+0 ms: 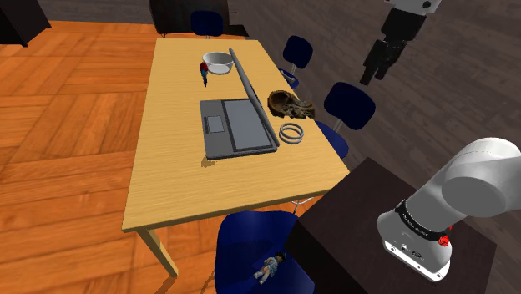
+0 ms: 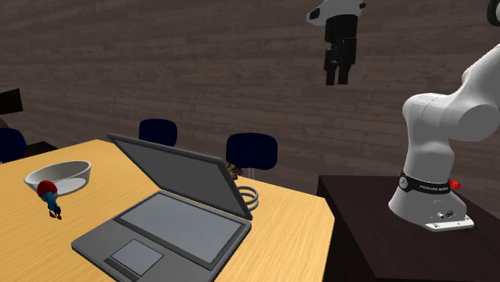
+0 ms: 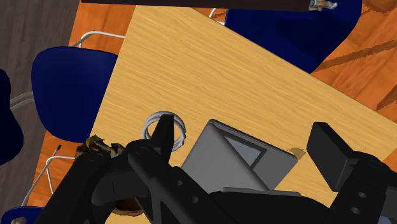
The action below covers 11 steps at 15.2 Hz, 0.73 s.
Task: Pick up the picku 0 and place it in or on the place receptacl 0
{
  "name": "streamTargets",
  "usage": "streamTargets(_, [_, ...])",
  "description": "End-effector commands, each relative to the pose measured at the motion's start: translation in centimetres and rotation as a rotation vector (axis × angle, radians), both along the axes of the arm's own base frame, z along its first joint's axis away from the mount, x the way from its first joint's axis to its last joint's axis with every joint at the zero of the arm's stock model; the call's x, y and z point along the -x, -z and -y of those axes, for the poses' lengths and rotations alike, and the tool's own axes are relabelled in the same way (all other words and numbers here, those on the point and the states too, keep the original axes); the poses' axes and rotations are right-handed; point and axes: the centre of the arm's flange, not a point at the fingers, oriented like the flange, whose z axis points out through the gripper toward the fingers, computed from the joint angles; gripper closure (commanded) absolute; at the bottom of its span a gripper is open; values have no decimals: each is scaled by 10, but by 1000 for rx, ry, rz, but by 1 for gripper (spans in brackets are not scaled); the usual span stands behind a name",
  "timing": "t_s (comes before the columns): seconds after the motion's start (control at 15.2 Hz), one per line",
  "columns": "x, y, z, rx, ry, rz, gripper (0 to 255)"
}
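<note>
While the pincer hung released high above the surface, I feared a careless descent could hit the open laptop.

Soft, even light falls from above: the bench is bright, the wall across the second exterior view's upper half dim. The laptop casts a faint shadow. Surfaces look matte, edges crisp.
</note>
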Motion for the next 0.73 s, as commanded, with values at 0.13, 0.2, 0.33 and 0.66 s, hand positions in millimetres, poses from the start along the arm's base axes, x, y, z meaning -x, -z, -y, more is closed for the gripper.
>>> streamTargets(0.13, [-14,21,6,6,1,0,0])
streamTargets(0.2, [-21,32,9,9,2,-1,0])
streamTargets(0.33, [-35,53,15,15,3,-1,0])
streamTargets(0.66, [-70,106,32,30,6,-2,0])
